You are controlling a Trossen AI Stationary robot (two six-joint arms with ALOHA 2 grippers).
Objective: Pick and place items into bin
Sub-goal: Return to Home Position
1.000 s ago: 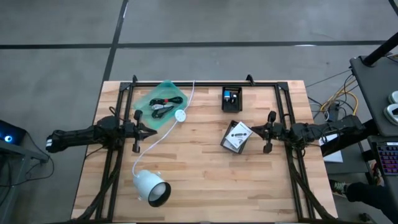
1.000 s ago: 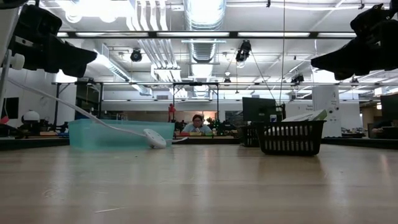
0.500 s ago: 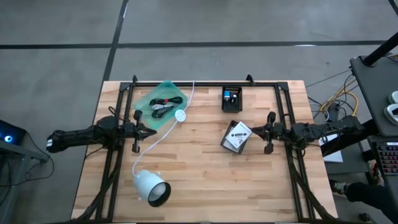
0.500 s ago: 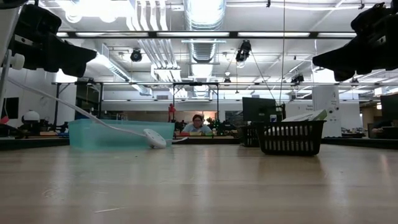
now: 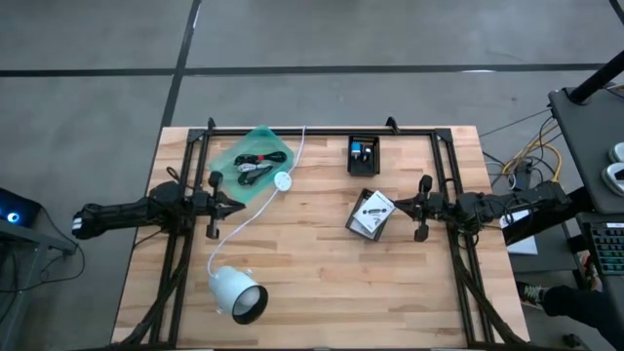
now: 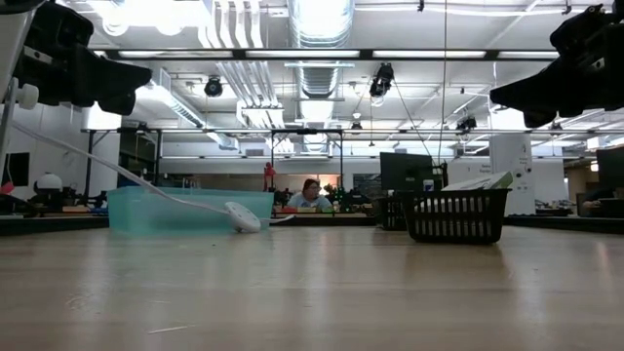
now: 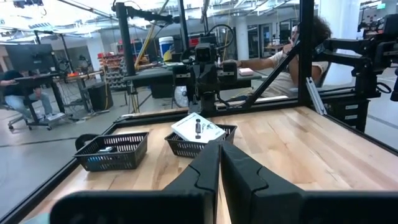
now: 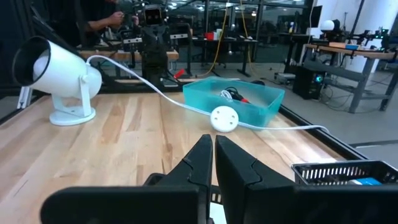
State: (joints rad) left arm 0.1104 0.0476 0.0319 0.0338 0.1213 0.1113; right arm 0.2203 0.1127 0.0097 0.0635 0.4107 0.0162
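- Two tools are in view, one per arm. The left tool [image 7: 219, 149] hangs over the left side of the tabletop [image 5: 322, 283] and the right tool [image 8: 212, 142] over the right side. Both have their fingers pressed together and hold nothing.
- One white cord [image 5: 237, 224] passes close under the left tool's tip. I judge that any drop or sideways swing of that arm could hook the cord.
- A hooked cord could tug the one white lamp [image 5: 237, 293] at the near left. It could also drag the cord's single round disc [image 5: 283, 180] against the green bin [image 5: 268, 141].
- One black bin [image 5: 353, 227] sits just beside the right tool's tip. A forward drift there would pass above that bin.
- That nearer black bin holds a white card [image 5: 375, 210]. I cannot tell whether a second card lies under it.
- One more black bin [image 5: 351, 156] stands farther back, making two in all. It holds something blue and dark.
- One green bin stands at the far left and holds two black cable [image 5: 255, 166] bundles and a white one.
- Zero loose task items show on the bare wood besides the white lamp and its cord.
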